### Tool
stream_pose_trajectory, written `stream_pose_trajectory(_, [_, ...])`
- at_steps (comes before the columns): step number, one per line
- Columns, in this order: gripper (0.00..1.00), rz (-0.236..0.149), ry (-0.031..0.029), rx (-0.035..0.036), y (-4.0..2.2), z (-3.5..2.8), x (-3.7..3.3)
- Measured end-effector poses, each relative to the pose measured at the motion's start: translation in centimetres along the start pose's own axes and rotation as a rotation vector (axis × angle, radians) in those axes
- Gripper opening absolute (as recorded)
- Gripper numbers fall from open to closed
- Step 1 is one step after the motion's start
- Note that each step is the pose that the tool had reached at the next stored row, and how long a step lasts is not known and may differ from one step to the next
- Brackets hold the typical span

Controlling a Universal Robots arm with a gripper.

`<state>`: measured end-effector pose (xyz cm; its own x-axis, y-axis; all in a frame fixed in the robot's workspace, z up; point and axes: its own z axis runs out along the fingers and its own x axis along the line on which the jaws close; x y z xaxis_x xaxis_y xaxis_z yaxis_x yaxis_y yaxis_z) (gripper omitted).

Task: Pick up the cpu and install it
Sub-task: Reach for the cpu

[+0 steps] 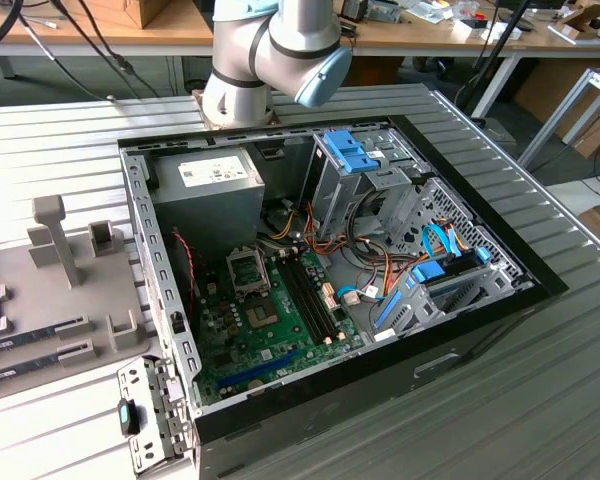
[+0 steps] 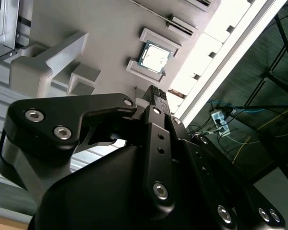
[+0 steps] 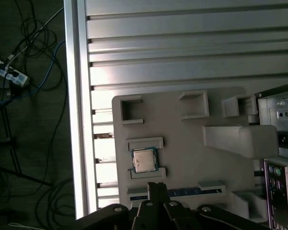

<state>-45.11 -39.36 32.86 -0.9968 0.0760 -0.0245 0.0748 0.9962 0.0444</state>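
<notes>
Exterior view: a silver robot arm with blue joint caps [image 1: 270,50] is seen behind an open black desktop computer case [image 1: 310,400]. Inside the case, a green motherboard [image 1: 270,335], a grey power supply box [image 1: 205,190] and a square metal-framed socket [image 1: 248,270] are exposed. A pale grey moulded parts tray [image 1: 40,300] is set on the ribbed aluminium table [image 1: 500,420], at the exterior view's left of the case. In both wrist views, the cpu [image 3: 143,160] [image 2: 154,56], a small flat square chip with a silvery top and a thin green rim, is seen lying flat on that tray, seated between two raised grey lips and outside the case. The black two-fingered gripper [image 3: 156,184] [image 2: 157,91] is held over the tray near the chip but apart from it. Its fingers are pressed together and nothing is gripped.
</notes>
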Motion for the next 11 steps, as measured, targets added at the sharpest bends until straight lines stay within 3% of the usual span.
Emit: stream_pose_trajectory(11, [0.11, 0.0, 0.0, 0.0, -0.04, 0.06, 0.47])
